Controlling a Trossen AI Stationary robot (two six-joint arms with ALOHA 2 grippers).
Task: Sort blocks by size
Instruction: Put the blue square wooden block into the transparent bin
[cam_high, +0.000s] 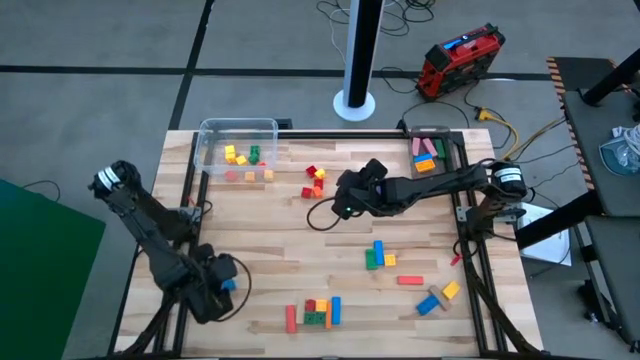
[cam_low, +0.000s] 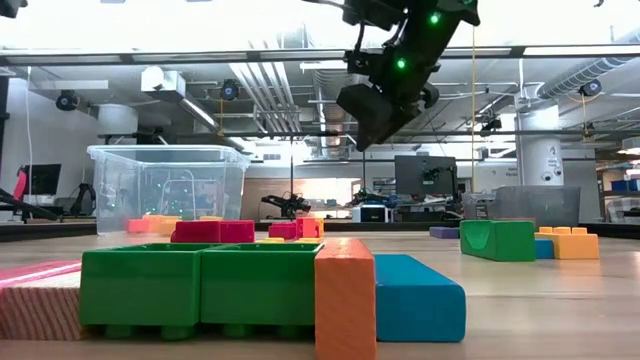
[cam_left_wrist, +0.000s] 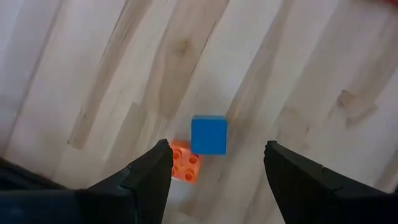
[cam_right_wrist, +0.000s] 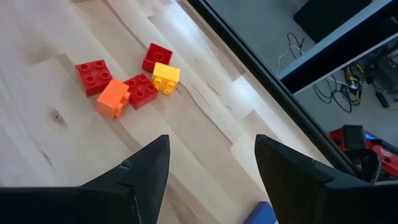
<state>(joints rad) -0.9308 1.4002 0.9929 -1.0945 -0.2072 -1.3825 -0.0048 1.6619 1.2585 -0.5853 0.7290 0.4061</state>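
Observation:
Bright blocks lie scattered on the wooden table (cam_high: 270, 230). My left gripper (cam_left_wrist: 217, 144) stands open at the near left (cam_high: 222, 284), above a blue cube (cam_left_wrist: 208, 135) and a small orange block (cam_left_wrist: 185, 162) that lie side by side on the table between its fingers, untouched. My right gripper (cam_right_wrist: 212, 138) hangs open over the table's middle (cam_high: 346, 202), raised in the low view (cam_low: 372, 112). Just to the left of it lies a cluster of red, yellow and orange small blocks (cam_right_wrist: 127, 78), also in the high view (cam_high: 315, 181).
A clear tub (cam_high: 238, 148) at the far left holds several small blocks. A dark tray (cam_high: 430, 154) at the far right holds pink, green and orange bars. More blocks lie near the front (cam_high: 316, 312) and toward the right (cam_high: 379, 255), (cam_high: 438, 298).

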